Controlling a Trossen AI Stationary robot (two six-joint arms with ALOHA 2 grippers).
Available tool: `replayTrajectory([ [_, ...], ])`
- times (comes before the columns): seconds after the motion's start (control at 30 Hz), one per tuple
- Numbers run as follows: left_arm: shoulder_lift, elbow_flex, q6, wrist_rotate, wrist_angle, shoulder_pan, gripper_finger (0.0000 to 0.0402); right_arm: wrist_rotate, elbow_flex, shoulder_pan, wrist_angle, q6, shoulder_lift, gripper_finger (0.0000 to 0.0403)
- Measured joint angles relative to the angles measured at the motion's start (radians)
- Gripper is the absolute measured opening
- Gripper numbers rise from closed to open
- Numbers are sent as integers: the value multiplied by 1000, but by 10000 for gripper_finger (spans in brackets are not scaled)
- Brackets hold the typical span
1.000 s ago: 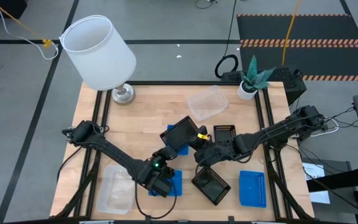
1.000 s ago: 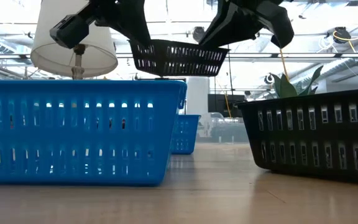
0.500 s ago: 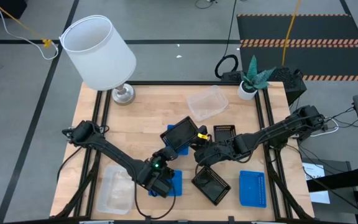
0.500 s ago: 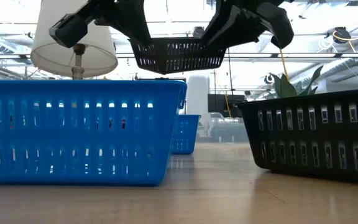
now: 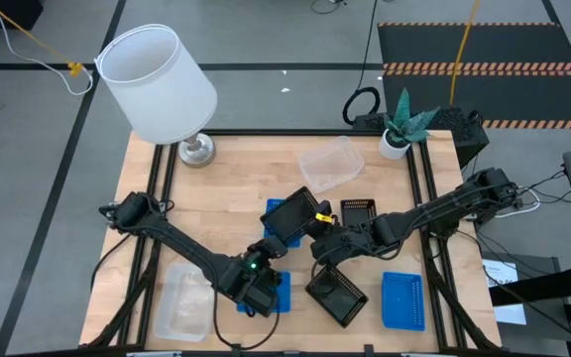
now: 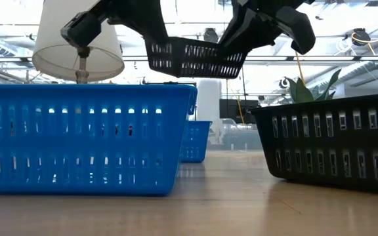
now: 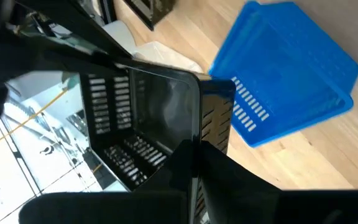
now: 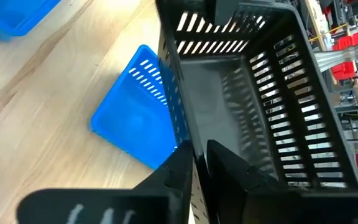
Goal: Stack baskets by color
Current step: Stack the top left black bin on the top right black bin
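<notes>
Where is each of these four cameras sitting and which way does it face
High view: above the table, looking straight down; both arms show.
Low view: at tabletop height, looking level across; both arms enter from above.
Left wrist view: on the left arm, looking past the left gripper at the raised black basket.
Right wrist view: on the right arm, looking past the right gripper at it.
Shared: all four show that basket, held by both grippers.

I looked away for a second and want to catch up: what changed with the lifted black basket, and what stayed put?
The lifted black basket, level a second ago, now tilts and has drifted slightly right in the low view. Left gripper and right gripper each stay clamped on a wall. The blue basket, the black basket on the table and the lamp haven't moved.
</notes>
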Motion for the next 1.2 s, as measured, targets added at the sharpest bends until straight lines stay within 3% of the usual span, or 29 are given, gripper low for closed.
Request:
replayTrajectory([
  [0.17, 0, 0, 39, -2, 48, 12, 23, -3, 0, 0, 4, 0, 0, 58],
  [0.4, -2, 0, 33, -9, 54, 22, 24, -13, -1, 0, -7, 3, 0, 8],
  [0.53, -2, 0, -23, -30, 91, 22, 28, -11, -1, 0, -30, 23, -1, 8],
  [0.63, -2, -1, -43, -44, 143, 14, 55, -9, -1, 1, -61, 40, -5, 4],
  [0.77, -14, -1, -101, -106, 203, -11, 119, 2, -1, 7, -83, 118, -23, 4],
  [0.93, -61, 0, -230, -108, 216, -48, 187, 4, -1, 37, -114, 256, -65, 4],
  [1.2, -182, 1, -454, -105, 211, -68, 209, 0, 0, 96, -207, 465, -139, 4],
])
